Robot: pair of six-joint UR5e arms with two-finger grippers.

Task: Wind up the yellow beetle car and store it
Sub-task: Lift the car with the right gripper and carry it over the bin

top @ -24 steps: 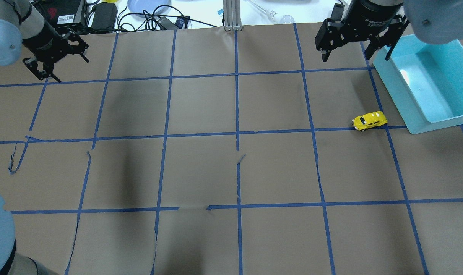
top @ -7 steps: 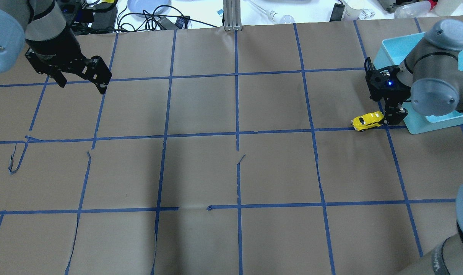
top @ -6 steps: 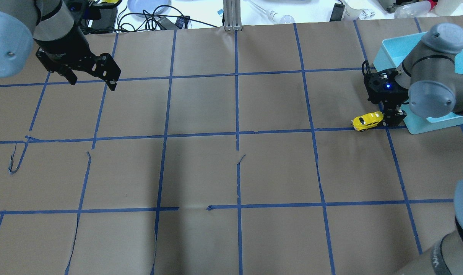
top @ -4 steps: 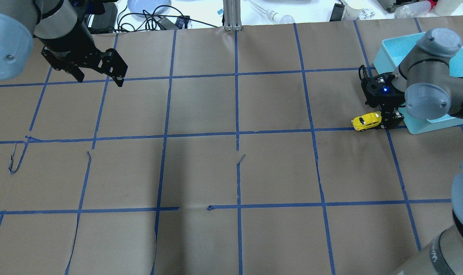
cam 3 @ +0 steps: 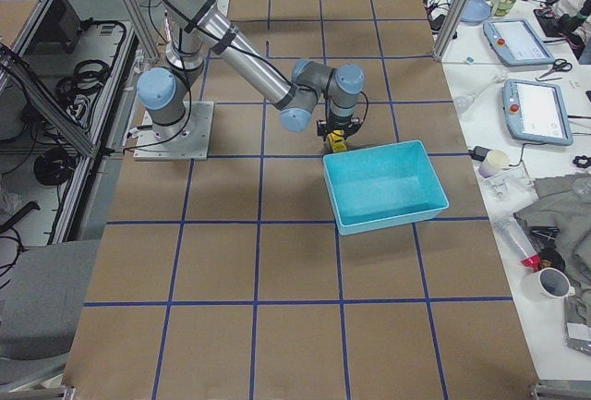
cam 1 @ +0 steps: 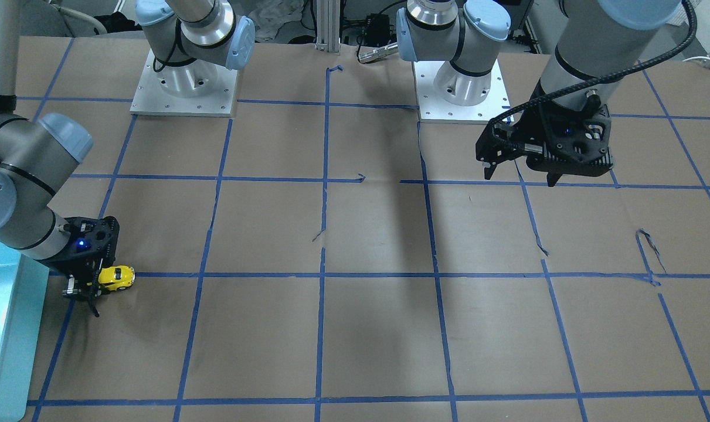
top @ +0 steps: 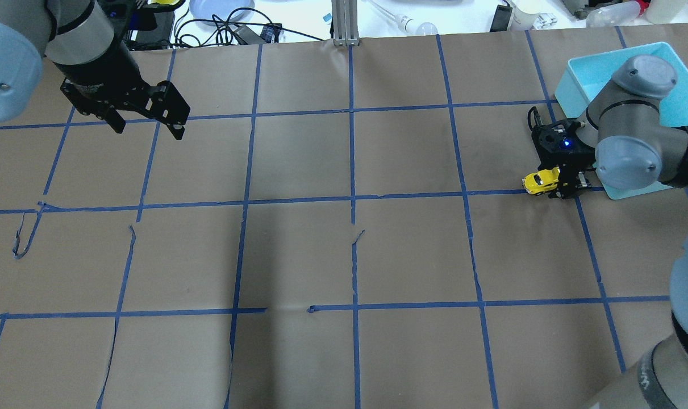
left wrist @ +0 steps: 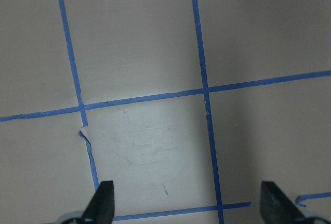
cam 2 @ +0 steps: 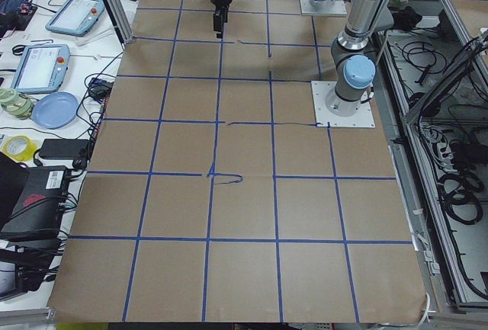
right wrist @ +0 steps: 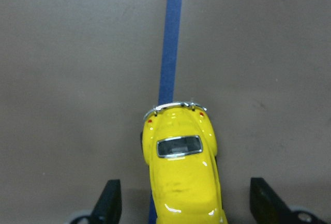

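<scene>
Descent done: right end effector now straddles yellow beetle car, still released; I judge grasping comes next; left end effector released too.

The yellow beetle car is glossy bright yellow, with a dark rear window and a silver bumper. The paper is brown under a blue tape grid. The bin, upper right, is turquoise. The left gripper and right gripper are black.

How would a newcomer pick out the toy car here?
In the overhead view, find the shallow turquoise plastic bin at the right edge. Beside its near corner, on a blue tape line, sits the small glossy yellow beetle-shaped toy car, the only yellow thing on the brown paper.
</scene>
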